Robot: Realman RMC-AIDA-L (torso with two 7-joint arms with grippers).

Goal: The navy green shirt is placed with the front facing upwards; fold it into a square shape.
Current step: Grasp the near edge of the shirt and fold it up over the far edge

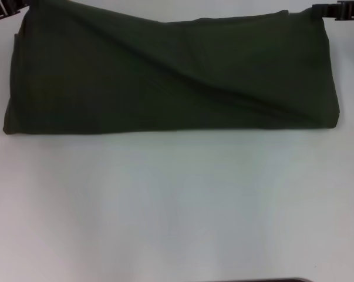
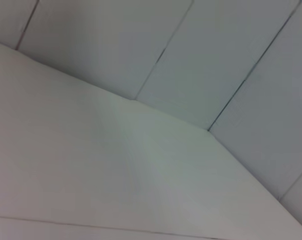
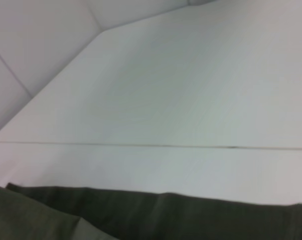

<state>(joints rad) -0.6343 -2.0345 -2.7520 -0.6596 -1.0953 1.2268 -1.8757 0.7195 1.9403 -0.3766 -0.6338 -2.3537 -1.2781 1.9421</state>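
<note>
Left hand point(image 1: 3, 12) is sitting at the far left corner of the shirt point(image 1: 171, 79); right hand point(image 1: 341, 10) is sitting at the far right corner. Only dark stubs are showing, but both are closed, pinching cloth. The shirt is spread across the far half of the white tabletop point(image 1: 177, 205) as a wide band, its far corners held up off the table, one diagonal crease running across it.

Judgement: the lengthwise fold is still being made; the band is far wider than deep, so crosswise folds are still needed for a square.

No lettering or label is showing; only plain green.
</note>
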